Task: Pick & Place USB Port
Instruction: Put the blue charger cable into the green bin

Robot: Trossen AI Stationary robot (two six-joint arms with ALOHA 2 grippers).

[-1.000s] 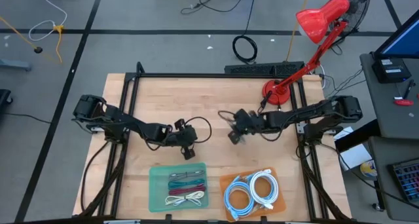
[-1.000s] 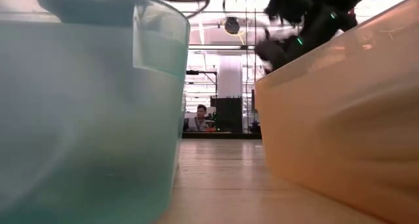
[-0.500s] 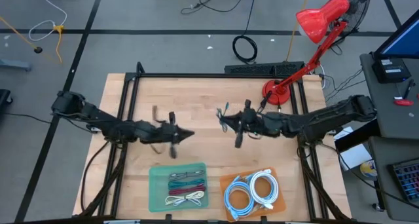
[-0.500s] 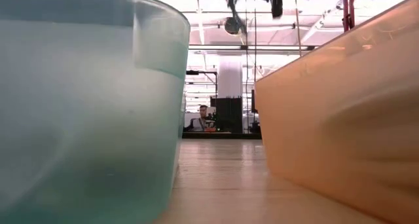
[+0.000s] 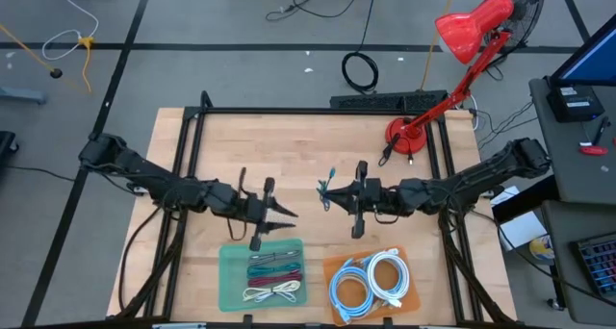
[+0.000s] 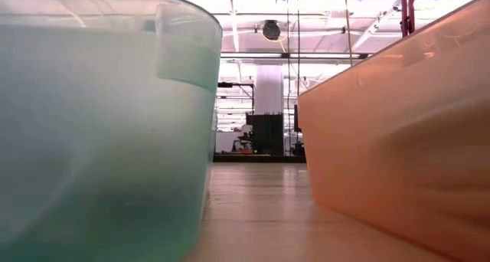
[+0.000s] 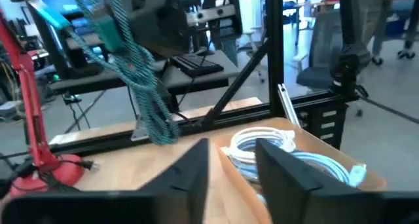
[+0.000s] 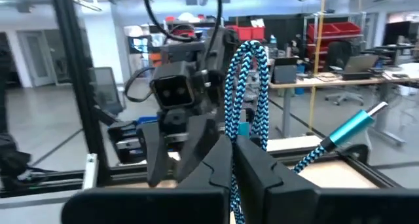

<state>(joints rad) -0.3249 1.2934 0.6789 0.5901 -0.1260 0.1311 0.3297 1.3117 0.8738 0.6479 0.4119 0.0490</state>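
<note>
Left gripper [image 5: 281,213] with jaws apart and holding nothing above the translucent green plastic bin [image 5: 262,274], right gripper [image 5: 336,200] facing it mid-table, pinching a teal-and-black braided USB cable [image 8: 249,93], orange bin [image 5: 374,280] of blue and white cables below.

Two bins sit side by side at the desk [image 5: 318,146] front edge: left bin [image 5: 262,275], right bin [image 5: 371,281]. Left hand [image 5: 285,212] above desk, just behind left bin. Right hand [image 5: 332,196] faces it, behind right bin, cable [image 8: 249,93] pinched between its fingers. Lamp [image 5: 409,137] at rear right corner.
</note>
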